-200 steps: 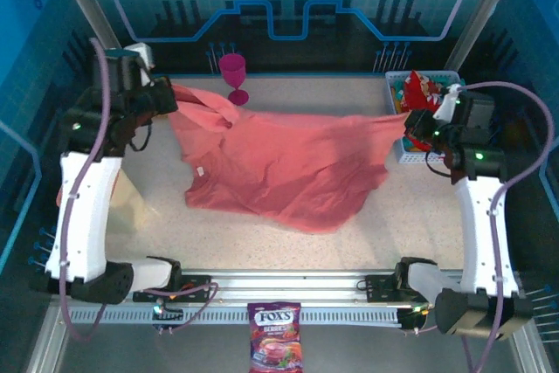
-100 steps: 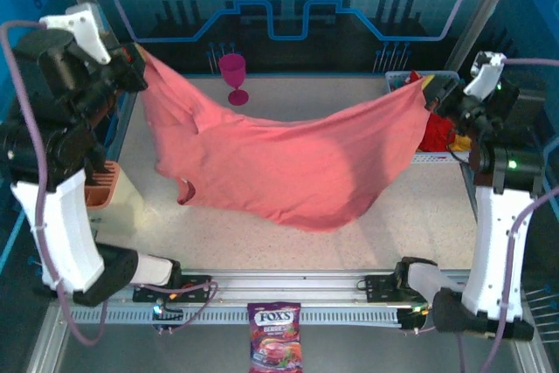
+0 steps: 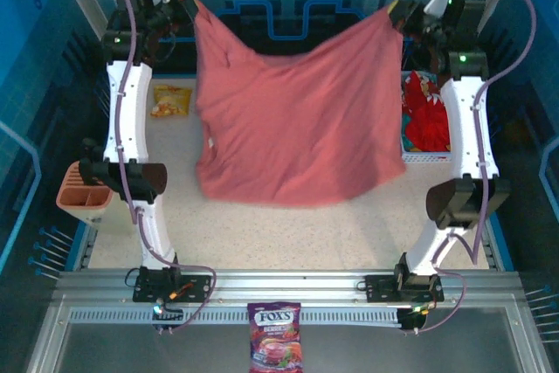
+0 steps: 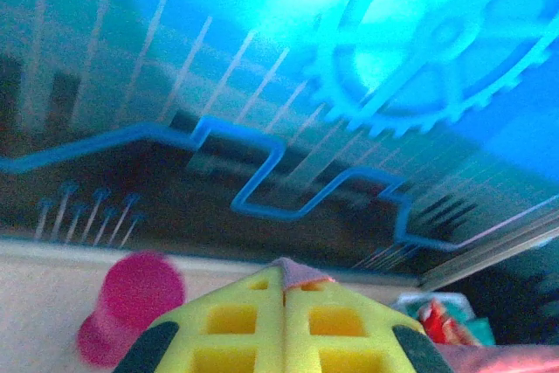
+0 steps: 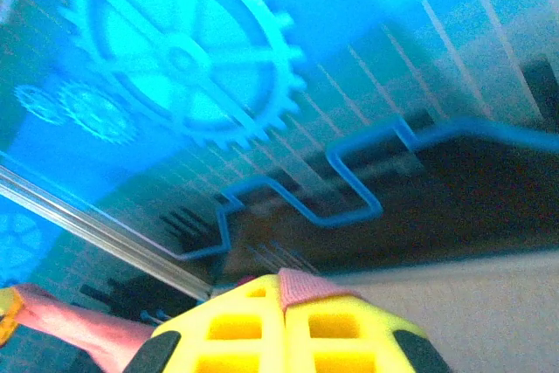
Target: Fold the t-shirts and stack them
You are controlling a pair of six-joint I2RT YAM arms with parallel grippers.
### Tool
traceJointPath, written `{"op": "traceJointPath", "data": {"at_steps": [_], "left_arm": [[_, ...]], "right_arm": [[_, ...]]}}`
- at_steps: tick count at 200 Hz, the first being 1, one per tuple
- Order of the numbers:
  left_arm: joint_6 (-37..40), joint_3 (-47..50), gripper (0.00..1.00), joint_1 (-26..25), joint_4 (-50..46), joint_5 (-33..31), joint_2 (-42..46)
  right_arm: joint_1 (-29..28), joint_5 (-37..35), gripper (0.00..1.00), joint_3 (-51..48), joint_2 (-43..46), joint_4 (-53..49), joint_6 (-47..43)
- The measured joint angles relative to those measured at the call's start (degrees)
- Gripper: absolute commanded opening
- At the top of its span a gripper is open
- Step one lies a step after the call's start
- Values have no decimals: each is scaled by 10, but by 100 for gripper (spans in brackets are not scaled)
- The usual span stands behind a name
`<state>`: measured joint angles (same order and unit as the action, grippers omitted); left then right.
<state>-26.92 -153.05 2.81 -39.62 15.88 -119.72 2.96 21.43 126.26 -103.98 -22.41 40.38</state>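
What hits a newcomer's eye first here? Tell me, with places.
The pink tee hangs spread like a curtain over mid-table, its top corners pinched by the left gripper and right gripper, both high at the back. Red snack packets lie in the basket at the right.

— Any writing legible?
— Yes, on the purple sweets bag (image 3: 274,338) past the worktop's (image 3: 262,224) near edge: "FOX'S", with "BERRIES" beneath it. Other print is too small.
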Motion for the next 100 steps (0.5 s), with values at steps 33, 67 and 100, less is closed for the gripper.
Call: {"op": "traceJointPath", "data": {"at_steps": [33,67,100], "left_arm": [[-78,-60,0,48,128,37,-7],[-94,-14,0,63,181,61,70],[-85,290,0,52,234,78,294]], "right_arm": [[13,-10,0,114,-5,28,-1],[42,-3,0,-33,107,89,11],[44,8,0,-287,235,127,10]]}}
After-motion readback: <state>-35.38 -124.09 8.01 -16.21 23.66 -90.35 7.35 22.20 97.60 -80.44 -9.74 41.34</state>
